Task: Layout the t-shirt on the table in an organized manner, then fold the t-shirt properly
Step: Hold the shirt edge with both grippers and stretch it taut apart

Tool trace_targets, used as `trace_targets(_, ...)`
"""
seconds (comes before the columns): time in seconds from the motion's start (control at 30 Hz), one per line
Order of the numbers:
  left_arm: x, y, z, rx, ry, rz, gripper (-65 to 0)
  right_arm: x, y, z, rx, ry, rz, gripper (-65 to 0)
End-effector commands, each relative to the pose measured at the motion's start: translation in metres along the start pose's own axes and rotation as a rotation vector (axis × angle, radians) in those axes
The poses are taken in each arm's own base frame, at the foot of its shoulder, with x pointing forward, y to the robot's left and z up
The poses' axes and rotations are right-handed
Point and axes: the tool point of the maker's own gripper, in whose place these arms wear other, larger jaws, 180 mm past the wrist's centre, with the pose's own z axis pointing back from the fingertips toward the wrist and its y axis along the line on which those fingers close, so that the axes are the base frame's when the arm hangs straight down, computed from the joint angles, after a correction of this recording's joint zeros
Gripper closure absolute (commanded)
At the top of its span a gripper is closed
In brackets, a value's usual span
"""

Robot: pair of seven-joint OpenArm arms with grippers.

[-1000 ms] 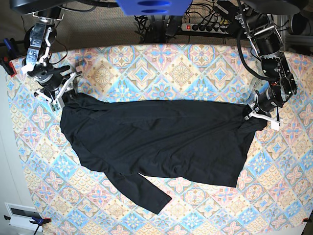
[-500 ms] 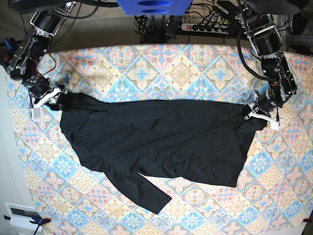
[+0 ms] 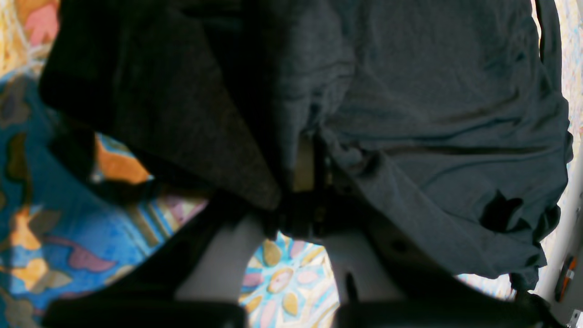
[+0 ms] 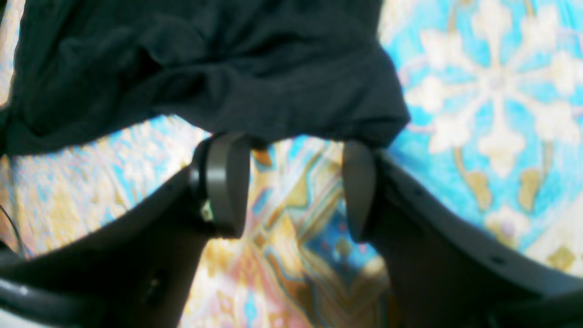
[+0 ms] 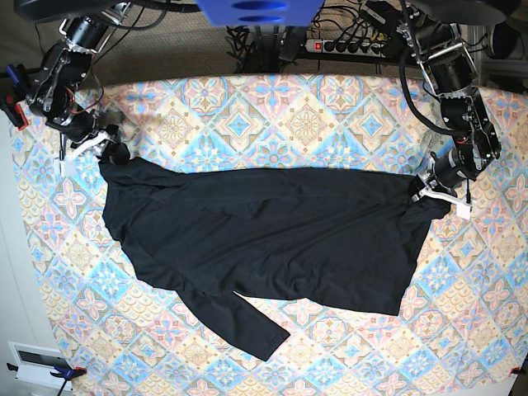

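Note:
The black t-shirt [image 5: 264, 235] lies spread across the patterned table [image 5: 305, 115], one long sleeve [image 5: 243, 322] trailing toward the front edge. My left gripper [image 5: 435, 191] is at the shirt's right end, shut on a bunched fold of the fabric; in the left wrist view the cloth [image 3: 432, 114] is pinched in that gripper [image 3: 306, 182]. My right gripper [image 5: 82, 147] is at the shirt's far-left corner. The right wrist view shows this gripper [image 4: 291, 187] open, its fingertips [image 4: 223, 182] at the edge of the shirt [image 4: 205, 59], with only tablecloth between them.
A power strip and cables [image 5: 346, 45] lie beyond the table's left edge. A blue part [image 5: 260, 10] hangs over the top centre. A white device [image 5: 33, 363] sits off the table's front-left corner. Patterned cloth shows around the shirt on all sides.
My right gripper has opened wider and shifted slightly at the shirt's far-left corner. The left gripper and the shirt's right end have stayed put.

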Motion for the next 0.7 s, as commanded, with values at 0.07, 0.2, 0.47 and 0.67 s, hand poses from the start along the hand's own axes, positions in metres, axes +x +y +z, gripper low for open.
trace_targets(0.07,0.019,-0.006,0.005,-0.015,-0.047,-0.016,0.0,0.006,-0.004,0.002,-0.008,-0.004,0.013,-31.3)
trace_targets(0.2,0.019,-0.006,0.005,-0.015,-0.047,-0.016,0.0,0.011,-0.002,0.000,-0.002,-0.015,0.014,-30.3)
trace_targets(0.47,0.019,-0.006,0.005,-0.015,-0.047,-0.016,0.0,0.039,0.008,-0.028,0.060,-0.053,-0.052,-30.4)
trace_targets(0.67,0.018,-0.006,0.005,-0.015,-0.045,-0.016,0.0,0.045,0.008,-0.037,0.076,-0.072,-0.089,-29.2)
